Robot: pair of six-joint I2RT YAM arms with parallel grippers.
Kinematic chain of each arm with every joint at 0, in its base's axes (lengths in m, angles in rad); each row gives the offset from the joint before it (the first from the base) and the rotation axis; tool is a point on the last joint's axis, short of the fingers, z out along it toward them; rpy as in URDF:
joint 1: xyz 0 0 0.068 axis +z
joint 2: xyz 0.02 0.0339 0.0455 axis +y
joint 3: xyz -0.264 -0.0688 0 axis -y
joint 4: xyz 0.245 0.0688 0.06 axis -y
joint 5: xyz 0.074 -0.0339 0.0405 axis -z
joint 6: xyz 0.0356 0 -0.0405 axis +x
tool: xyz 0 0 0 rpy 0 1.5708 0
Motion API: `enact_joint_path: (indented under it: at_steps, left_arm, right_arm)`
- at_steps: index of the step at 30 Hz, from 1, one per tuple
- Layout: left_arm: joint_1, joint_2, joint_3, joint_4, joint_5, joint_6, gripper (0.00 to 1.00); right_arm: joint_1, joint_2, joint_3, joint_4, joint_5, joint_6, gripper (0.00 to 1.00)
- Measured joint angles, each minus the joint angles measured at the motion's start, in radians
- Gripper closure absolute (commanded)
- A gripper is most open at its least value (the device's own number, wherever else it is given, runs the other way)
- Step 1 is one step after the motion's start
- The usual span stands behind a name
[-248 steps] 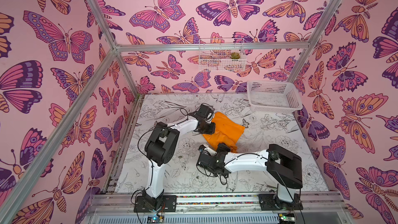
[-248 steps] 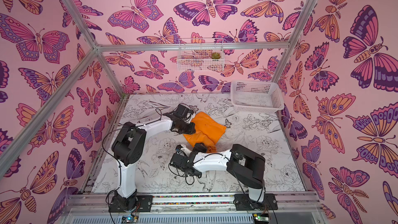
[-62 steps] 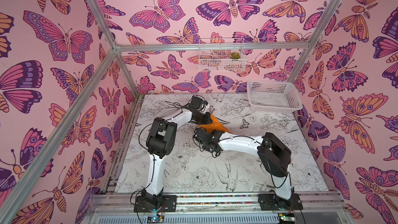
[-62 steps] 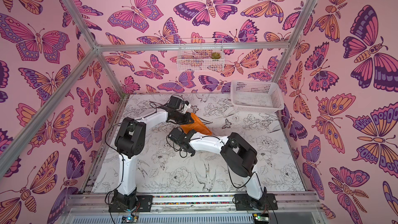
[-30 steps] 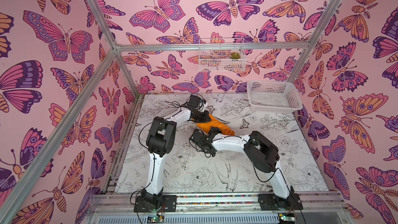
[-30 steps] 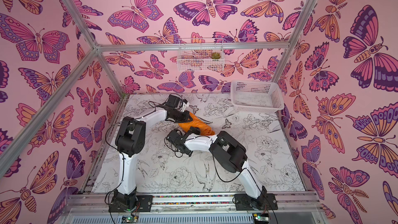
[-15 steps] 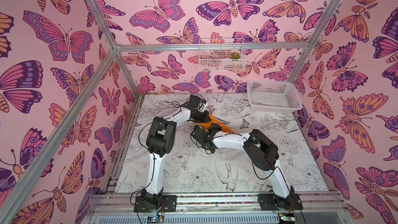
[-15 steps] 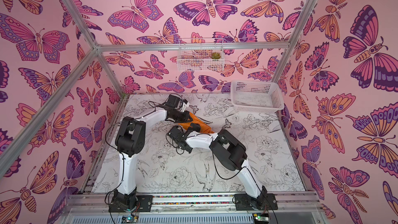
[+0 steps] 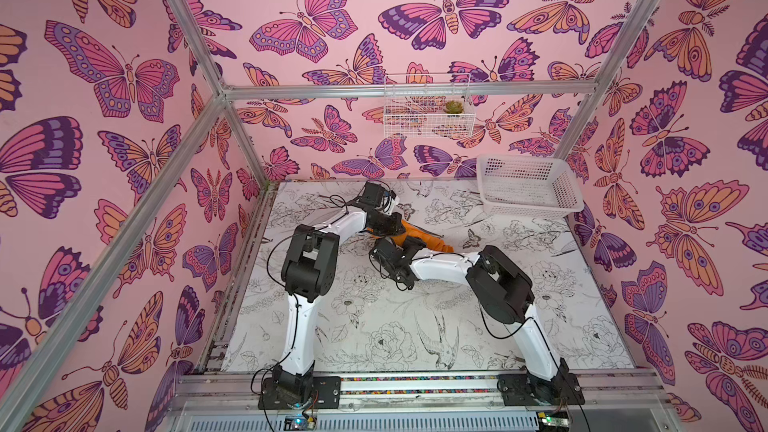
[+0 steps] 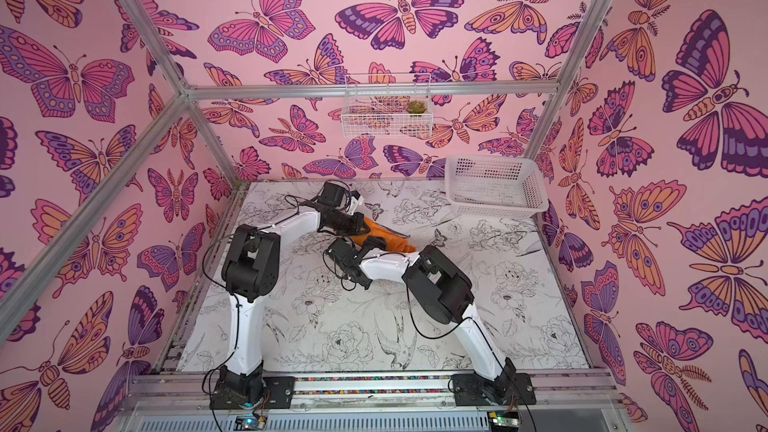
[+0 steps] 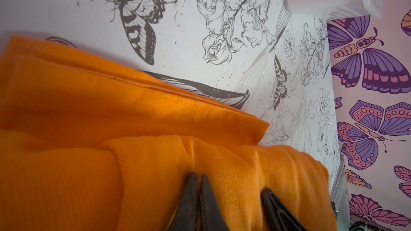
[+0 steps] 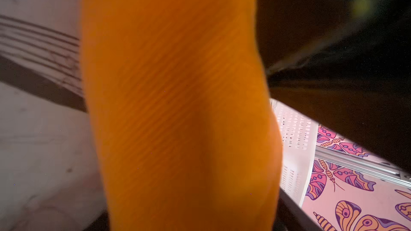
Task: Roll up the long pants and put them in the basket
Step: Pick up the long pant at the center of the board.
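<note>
The long pants (image 9: 422, 236) (image 10: 386, 238) are bright orange and lie bunched into a short thick roll at the middle back of the table. My left gripper (image 9: 395, 228) (image 10: 360, 228) comes at the roll's left end. In the left wrist view its fingertips (image 11: 193, 181) are pressed together, pinching a crease of the orange cloth (image 11: 111, 118). My right gripper (image 9: 409, 245) (image 10: 372, 245) reaches in from the front, and one of its fingers (image 11: 270, 197) rests on the cloth beside the left ones. In the right wrist view the roll (image 12: 178, 107) fills the whole gap between its jaws.
A white plastic basket (image 9: 536, 206) (image 10: 496, 203) stands at the back right corner, a short way from the roll. A wire shelf (image 9: 428, 120) with a small succulent hangs on the back wall. Aluminium frame posts (image 9: 249, 147) run along the table's sides.
My right gripper has moved in from the front onto the roll and its jaws have narrowed around it. The left gripper has stayed pinched on the cloth, moving a little toward the back of the table.
</note>
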State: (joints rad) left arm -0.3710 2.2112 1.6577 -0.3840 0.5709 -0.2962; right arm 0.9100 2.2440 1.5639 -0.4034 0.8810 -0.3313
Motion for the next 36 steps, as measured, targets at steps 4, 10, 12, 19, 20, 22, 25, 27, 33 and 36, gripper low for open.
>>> enact_joint_path:
  at_steps: [4, 10, 12, 19, 20, 22, 25, 27, 33, 36]
  left_arm:
    - [0.000, 0.003, 0.002, 0.015, -0.002, 0.000, 0.92]
    - [-0.002, 0.002, 0.001, 0.028, -0.013, 0.000, 0.96]
    - [-0.002, -0.016, -0.024, 0.054, -0.031, -0.001, 0.96]
    - [0.031, -0.259, -0.184, 0.018, -0.180, -0.037, 0.93]
    - [0.039, -0.303, -0.211, -0.034, -0.193, -0.042, 0.92]
    - [0.041, -0.369, -0.260, -0.123, -0.212, -0.052, 0.92]
    - [0.031, -0.428, -0.315, -0.209, -0.225, -0.064, 0.91]
    - [0.026, -0.459, -0.341, -0.240, -0.227, -0.073, 0.91]
    - [0.021, -0.542, -0.379, -0.277, -0.228, -0.088, 0.91]
    - [0.017, -0.565, -0.388, -0.279, -0.227, -0.090, 0.91]
  right_arm:
    - [-0.015, 0.000, 0.020, -0.015, -0.027, -0.034, 0.80]
    - [-0.040, -0.030, 0.013, -0.020, -0.105, -0.076, 0.85]
    - [-0.050, -0.040, 0.013, -0.028, -0.138, -0.093, 0.88]
    - [-0.112, -0.118, 0.007, -0.132, -0.326, -0.045, 0.93]
    - [-0.139, -0.135, 0.006, -0.142, -0.356, -0.007, 0.92]
    - [-0.205, -0.170, 0.006, -0.164, -0.403, 0.054, 0.93]
    - [-0.298, -0.220, 0.006, -0.214, -0.423, 0.124, 0.93]
    - [-0.335, -0.248, 0.006, -0.249, -0.426, 0.154, 0.93]
    - [-0.367, -0.336, 0.006, -0.336, -0.507, 0.214, 0.93]
    - [-0.396, -0.390, 0.008, -0.367, -0.565, 0.236, 0.93]
